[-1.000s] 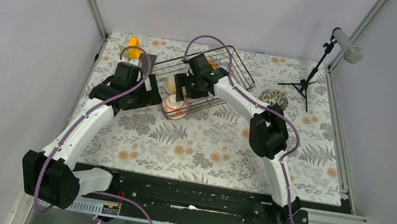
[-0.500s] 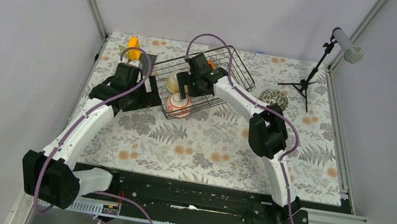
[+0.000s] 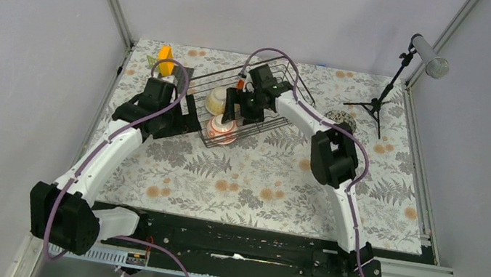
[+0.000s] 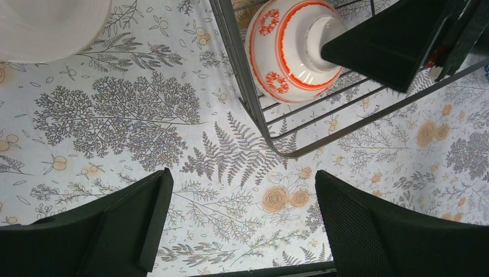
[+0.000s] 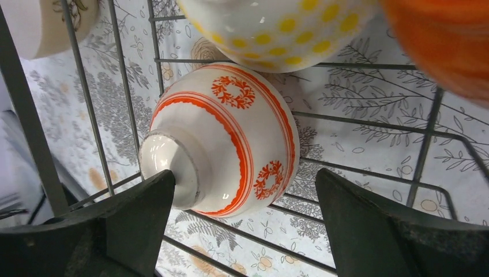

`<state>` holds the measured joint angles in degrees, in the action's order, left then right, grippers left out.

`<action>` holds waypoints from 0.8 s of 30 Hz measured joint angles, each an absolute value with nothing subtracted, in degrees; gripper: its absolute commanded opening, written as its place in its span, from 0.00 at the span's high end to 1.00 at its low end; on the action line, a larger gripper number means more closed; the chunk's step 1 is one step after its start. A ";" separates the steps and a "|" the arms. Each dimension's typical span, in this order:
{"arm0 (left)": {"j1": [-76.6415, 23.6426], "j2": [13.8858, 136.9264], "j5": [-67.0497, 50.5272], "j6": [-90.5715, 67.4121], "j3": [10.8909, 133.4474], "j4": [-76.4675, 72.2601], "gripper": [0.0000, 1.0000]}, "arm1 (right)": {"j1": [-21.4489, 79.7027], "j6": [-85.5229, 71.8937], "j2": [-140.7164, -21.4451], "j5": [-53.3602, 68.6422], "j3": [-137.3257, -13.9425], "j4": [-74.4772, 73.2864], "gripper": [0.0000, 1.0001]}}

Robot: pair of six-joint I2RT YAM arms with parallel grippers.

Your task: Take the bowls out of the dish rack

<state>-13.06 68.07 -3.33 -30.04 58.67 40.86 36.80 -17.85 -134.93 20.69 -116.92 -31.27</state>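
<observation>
The coming move turns on how the red-patterned bowl (image 5: 230, 138) lies against the right gripper (image 5: 242, 187). The bowl is tipped on its side in the near left corner of the dish rack (image 4: 245, 86). In the right wrist view its foot points to the lower left and its mouth faces the upper right, so its axis runs on a slant across the gap between the jaws. The jaws stand wide apart and hold nothing. The bowl sits between them and a little ahead, its foot just at the tip of the left-hand finger (image 5: 115, 231), while the other finger is well clear of the bowl's wall. Closing as things stand would probably pinch foot against belly on a slope, so I judge the gripper needs to go deeper or turn first. Above it in that view, a yellow-dotted bowl (image 5: 277, 29) fills the top centre, with an orange bowl (image 5: 444, 40) at the top right and a beige bowl (image 5: 52, 23) at the top left. The left gripper (image 4: 242, 184) is also spread and empty, hanging over the tablecloth (image 4: 115, 115) just outside the rack's corner, so the right arm is plainly the nearer one. In the overhead view a speckled bowl (image 3: 339, 119) rests on the cloth to the right of the rack.
</observation>
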 measured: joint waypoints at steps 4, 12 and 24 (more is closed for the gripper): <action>-13.06 68.69 -3.33 -30.06 58.81 40.84 0.01 | 34.11 -19.73 -136.57 26.68 -117.16 -30.57 0.02; -13.06 70.94 -3.22 -30.06 60.47 41.12 0.01 | 33.80 -22.00 -138.74 31.88 -118.15 -29.67 0.01; -13.06 71.24 -3.14 -30.26 61.06 41.95 0.01 | 33.69 -26.48 -140.73 37.52 -118.50 -28.08 0.16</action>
